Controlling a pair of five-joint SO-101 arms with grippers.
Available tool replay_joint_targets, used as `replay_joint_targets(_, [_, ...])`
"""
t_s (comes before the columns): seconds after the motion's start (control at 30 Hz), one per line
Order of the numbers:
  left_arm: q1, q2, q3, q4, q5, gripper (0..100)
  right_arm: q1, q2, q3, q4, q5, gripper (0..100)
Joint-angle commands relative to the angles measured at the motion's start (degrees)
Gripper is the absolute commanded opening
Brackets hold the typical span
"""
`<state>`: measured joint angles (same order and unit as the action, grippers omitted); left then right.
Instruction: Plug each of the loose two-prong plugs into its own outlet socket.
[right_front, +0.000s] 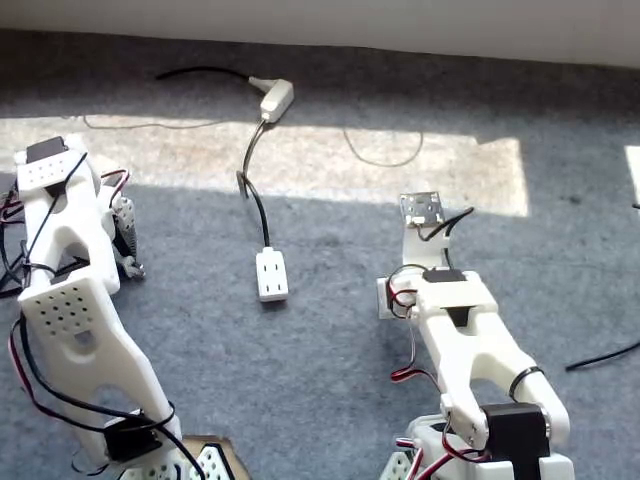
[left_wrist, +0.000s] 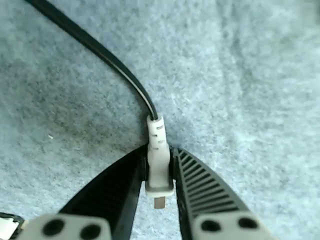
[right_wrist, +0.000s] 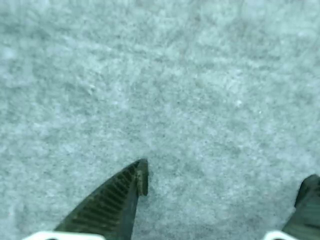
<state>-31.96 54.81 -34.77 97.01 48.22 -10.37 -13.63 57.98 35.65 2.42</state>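
Clamped shut on the white plug with the left gripper, low at the carpet, black cord trailing off. Keep the hold square, carry rightward to the white outlet socket, well apart mid-floor, and line prongs with slots before pushing. Probably brace it, being likely to slide, with the right gripper, spread wide, holding nothing.
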Motion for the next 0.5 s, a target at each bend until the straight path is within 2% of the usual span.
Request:
replay_joint_targets(0.0, [0.4,1.9,-5.7,2.4,-11.3,6,-0.4,-1.8,-0.3,-0.9,-0.3,43.6])
replay_joint_targets(0.23, [4.8,1.5,-10.7,3.7,-22.8,6,-0.4,-1.8,-0.3,-0.9,-0.3,43.6])
replay_joint_targets(0.47, [9.4,-4.4,-16.0,4.2,-22.0,6,-0.4,-1.8,-0.4,-0.9,-0.3,43.6])
